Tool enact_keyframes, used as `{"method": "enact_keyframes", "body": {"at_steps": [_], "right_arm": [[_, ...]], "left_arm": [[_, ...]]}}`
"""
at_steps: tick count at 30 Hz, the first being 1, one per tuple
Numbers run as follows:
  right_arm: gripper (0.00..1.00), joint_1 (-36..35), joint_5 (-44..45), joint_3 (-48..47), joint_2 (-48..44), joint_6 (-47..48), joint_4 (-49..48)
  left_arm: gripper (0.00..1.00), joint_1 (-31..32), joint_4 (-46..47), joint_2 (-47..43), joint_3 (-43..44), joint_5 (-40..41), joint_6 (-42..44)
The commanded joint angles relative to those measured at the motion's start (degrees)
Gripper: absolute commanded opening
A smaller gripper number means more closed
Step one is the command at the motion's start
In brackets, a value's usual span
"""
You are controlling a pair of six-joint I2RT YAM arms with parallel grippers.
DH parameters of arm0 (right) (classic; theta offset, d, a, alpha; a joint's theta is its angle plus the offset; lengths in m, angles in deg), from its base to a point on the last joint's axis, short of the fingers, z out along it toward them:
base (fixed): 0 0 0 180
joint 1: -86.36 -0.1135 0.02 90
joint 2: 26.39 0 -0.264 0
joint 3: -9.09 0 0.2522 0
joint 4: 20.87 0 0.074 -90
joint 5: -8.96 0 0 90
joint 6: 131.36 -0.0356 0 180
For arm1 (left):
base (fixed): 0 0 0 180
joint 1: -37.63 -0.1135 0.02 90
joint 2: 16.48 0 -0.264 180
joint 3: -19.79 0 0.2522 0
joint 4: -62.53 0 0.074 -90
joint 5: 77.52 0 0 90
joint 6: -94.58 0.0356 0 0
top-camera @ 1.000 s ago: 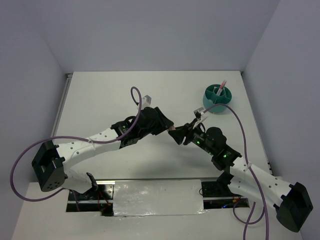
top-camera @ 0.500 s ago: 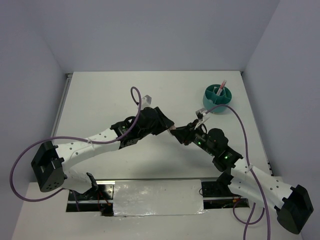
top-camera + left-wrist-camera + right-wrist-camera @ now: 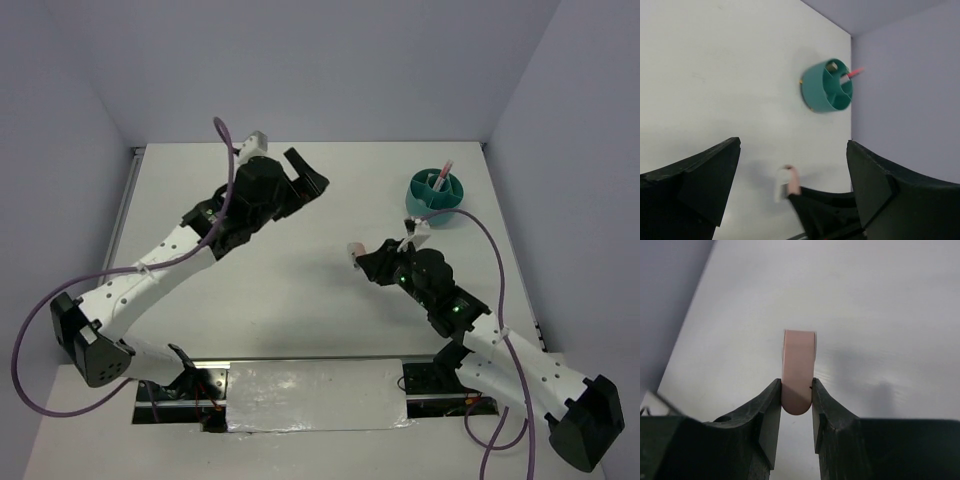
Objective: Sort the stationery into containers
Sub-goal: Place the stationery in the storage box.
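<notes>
Top external: left gripper [image 3: 311, 173], upper centre, fingers spread wide, empty; right gripper [image 3: 360, 256], centre right, clamped on short pink stub [image 3: 353, 249]; round teal plastic organiser [image 3: 437, 205], upper right, holding thin pink pen [image 3: 444, 171].
Left wrist: organiser upper centre; stub bottom centre.
Right wrist: stub pinched mid-frame.

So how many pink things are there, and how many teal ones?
Pink: 2, the pen standing in the organiser, and the stub pinched in the right tool
Teal: 1, the organiser
Total: 3
</notes>
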Motion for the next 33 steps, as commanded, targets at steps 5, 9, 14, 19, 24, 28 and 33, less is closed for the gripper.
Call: {"method": "enact_keyframes", "body": {"at_steps": [5, 9, 14, 19, 24, 28, 33], "right_arm": [[0.00, 12.9, 29.7, -16.1, 1.7, -18.0, 28.6], [0.00, 17.9, 35.5, -22.5, 6.2, -24.5, 36.3], [0.00, 25.6, 40.3, -27.5, 13.6, -34.1, 39.5], [0.00, 31.0, 40.0, -35.8, 24.2, -37.4, 41.3], [0.00, 33.8, 36.2, -37.7, 29.0, -34.4, 34.2], [0.00, 34.4, 33.2, -38.2, 32.9, -32.8, 29.5], [0.00, 34.8, 29.2, -37.5, 37.2, -25.3, 18.4]], "left_arm": [[0.99, -2.2, -19.2, -8.3, 3.1, 5.1, 13.2], [0.99, -2.2, -25.4, -12.7, 0.8, 7.2, 17.3], [0.99, -2.2, -27.5, -20.7, -7.1, 6.8, 23.3], [0.99, -2.2, -26.1, -26.4, -15.6, 6.4, 29.7], [0.99, -2.2, -20.1, -31.4, -23.9, 6.3, 32.4], [0.99, -2.9, -20.8, -32.4, -24.7, 5.6, 33.1], [0.99, -2.9, -19.5, -35.1, -26.9, 3.5, 33.2]]}}
